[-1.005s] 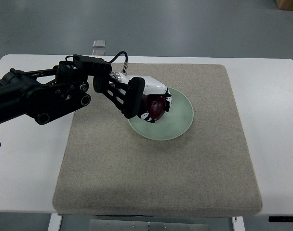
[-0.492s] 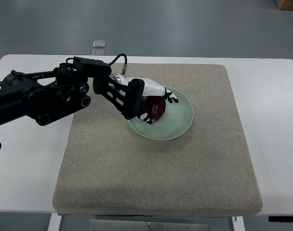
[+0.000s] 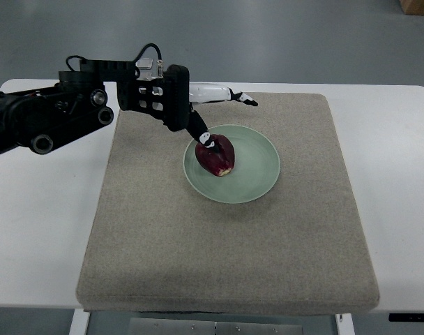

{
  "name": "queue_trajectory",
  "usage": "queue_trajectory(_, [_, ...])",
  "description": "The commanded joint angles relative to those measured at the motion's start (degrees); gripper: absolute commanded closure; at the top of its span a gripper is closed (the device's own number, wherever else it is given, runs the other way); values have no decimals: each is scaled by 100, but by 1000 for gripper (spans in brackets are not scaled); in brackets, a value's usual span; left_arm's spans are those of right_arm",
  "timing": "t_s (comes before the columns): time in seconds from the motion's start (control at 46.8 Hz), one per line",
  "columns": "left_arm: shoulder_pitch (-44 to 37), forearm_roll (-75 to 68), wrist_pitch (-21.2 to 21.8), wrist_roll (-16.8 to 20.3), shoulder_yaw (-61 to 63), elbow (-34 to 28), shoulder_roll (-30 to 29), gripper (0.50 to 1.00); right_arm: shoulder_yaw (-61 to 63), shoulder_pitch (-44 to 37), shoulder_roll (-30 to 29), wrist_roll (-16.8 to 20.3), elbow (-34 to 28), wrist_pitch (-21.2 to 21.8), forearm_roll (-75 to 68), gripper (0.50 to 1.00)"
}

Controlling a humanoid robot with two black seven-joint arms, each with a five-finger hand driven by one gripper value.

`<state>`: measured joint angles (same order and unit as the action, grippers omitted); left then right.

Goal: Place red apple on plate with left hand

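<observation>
Standing by the table here, so going across from the left: the black left arm [image 3: 44, 122] comes in over the white table [image 3: 38, 209] from the left edge, chunky joints and a cable looping up off the top of it. It ends in the left hand [image 3: 191, 105], which hangs over the far left part of the grey mat [image 3: 226, 258]. The fingers [image 3: 229, 95] are spread out and holding nothing, the long white ones pointing right along the mat's far edge, while the thumb [image 3: 201, 132] angles down toward the fruit, its tip right at the top of the apple, and I honestly can't tell if it's touching or just above. The apple [image 3: 215, 156] is dark red and sits on the plate [image 3: 257, 174], in the left half of it, with nothing gripping it. The plate itself is pale green, round, and lies flat on the mat a bit toward the far side from the middle. The mat covers most of the tabletop, with a strip of bare white showing on either side. Just past the far edge of the table, on the grey floor, there's a small clear thing [image 3: 144, 63], too small for me to make out. Top right corner shows a bit of a brown box [image 3: 418, 5].
</observation>
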<state>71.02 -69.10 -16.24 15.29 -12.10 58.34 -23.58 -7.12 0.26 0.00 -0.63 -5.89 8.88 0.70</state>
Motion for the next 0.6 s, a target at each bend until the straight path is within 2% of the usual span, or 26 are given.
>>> queue_trajectory(0.0, [87,826,-2,0,6,-138,-190,506,0,0,0,1,0,0,0,536])
queue_trajectory(0.214, [79,2285,-2,0,76,-735,-533,504,0,0,0,1,0,0,0,536])
queue_trajectory(0.342, [-18,2743,-72,0,6,-789,-841,504,0,0,0,1,0,0,0,536])
queue_trajectory(0.471, [-202,3419,-116,-9,-29,-850,-903,504,0,0,0,1,0,0,0,536])
queue_trajectory(0.578, [-220,4166,-414,-35,-29,-1034,-947,504,0,0,0,1,0,0,0,536])
